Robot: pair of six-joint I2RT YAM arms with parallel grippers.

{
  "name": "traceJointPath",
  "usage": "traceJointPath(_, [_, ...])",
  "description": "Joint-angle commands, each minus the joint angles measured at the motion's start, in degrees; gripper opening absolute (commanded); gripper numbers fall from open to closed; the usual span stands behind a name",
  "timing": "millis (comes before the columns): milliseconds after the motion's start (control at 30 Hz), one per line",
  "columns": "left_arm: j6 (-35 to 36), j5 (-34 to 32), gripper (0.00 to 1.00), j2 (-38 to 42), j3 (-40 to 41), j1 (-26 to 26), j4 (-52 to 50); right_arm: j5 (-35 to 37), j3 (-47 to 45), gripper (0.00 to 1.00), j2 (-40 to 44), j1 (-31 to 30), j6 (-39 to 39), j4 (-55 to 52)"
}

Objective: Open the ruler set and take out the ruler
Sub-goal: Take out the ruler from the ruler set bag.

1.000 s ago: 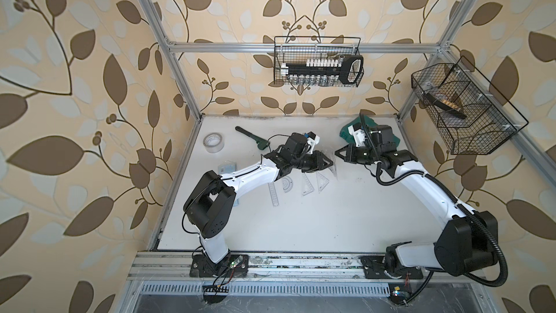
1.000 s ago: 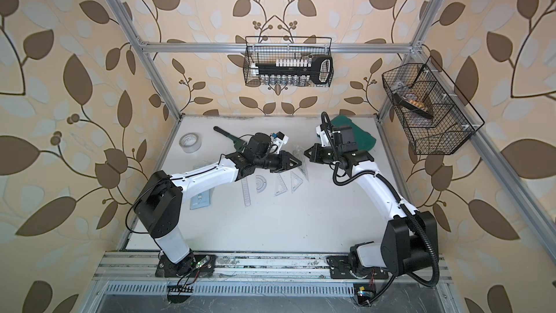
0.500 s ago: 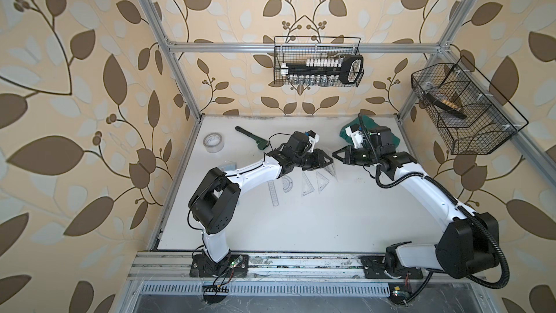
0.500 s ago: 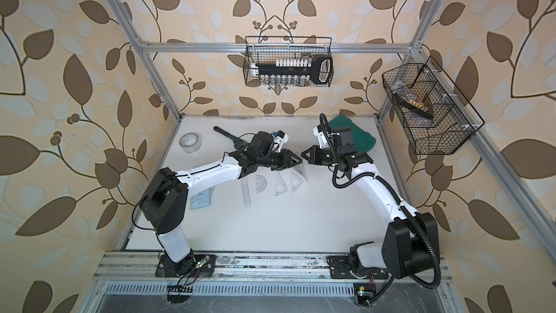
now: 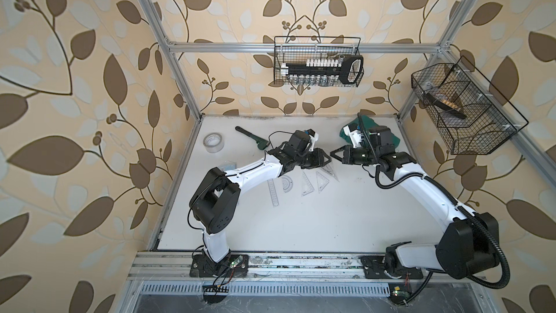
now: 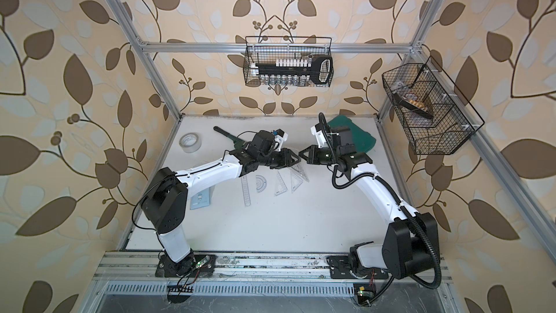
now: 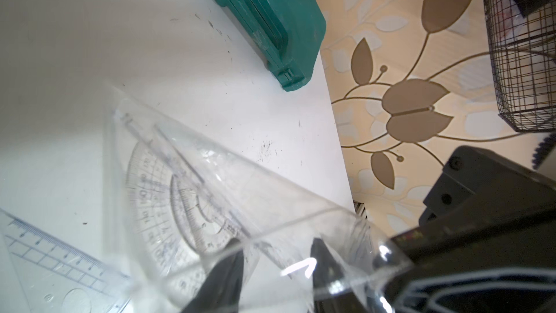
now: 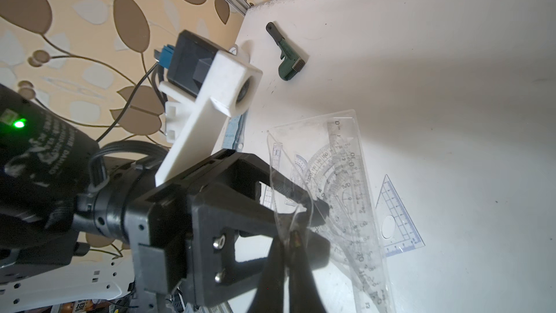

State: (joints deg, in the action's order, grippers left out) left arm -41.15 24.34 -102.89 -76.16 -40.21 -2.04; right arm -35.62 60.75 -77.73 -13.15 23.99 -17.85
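While both arms meet mid-table, clutter sits round them: tape roll (image 5: 213, 143) and green pipe wrench (image 5: 254, 139) far left, pale blue card (image 6: 201, 200) by the left elbow, and closed green case (image 6: 358, 133) far right behind the right wrist. The left forearm covers the far end of the straight ruler (image 5: 273, 194). The ruler lies flat on the table (image 5: 301, 230), out of the pouch, beside protractor (image 5: 287, 182) and two set squares (image 5: 307, 185). The left gripper's body blocks much of the right wrist view.

Versus a second ago, the gripper tips are closer together and the left elbow has shifted a little. The loose pieces are unmoved.

Clear pouch (image 7: 285, 194) hangs between the grippers; whether anything remains inside, cannot tell. Right gripper (image 8: 290, 237): fingers pressed together on the pouch film. Left gripper (image 7: 276, 251): fingers apart at the pouch, not clamped. Back-wall wire basket (image 5: 317, 38) holds a black socket rail (image 5: 319, 70). Side basket (image 5: 481, 133) holds a dark item, unclear.
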Motion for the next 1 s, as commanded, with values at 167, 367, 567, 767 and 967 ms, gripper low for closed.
traceJointPath(167, [2.2,-2.6,0.27,-0.8,-2.5,-0.5,-1.8,0.8,0.1,0.00,1.6,-0.8,-1.2,0.2])
traceJointPath(367, [2.6,-3.2,0.19,-0.7,-2.8,-0.6,-2.5,3.2,-0.2,0.00,2.1,-1.3,-2.0,-0.5])
traceJointPath(567, [2.6,-3.5,0.12,-0.8,-2.9,-0.5,-2.5,6.1,-0.8,0.00,2.5,-2.1,-3.4,-1.5])
traceJointPath(767, [2.6,-3.7,0.04,-1.4,-3.5,-0.6,-2.7,7.8,-1.6,0.00,2.9,-2.3,-3.7,-1.4])
traceJointPath(967, [2.6,-3.8,0.00,-2.0,-4.3,-0.5,-3.0,9.2,-2.2,0.00,3.3,-2.4,-4.1,-1.5])
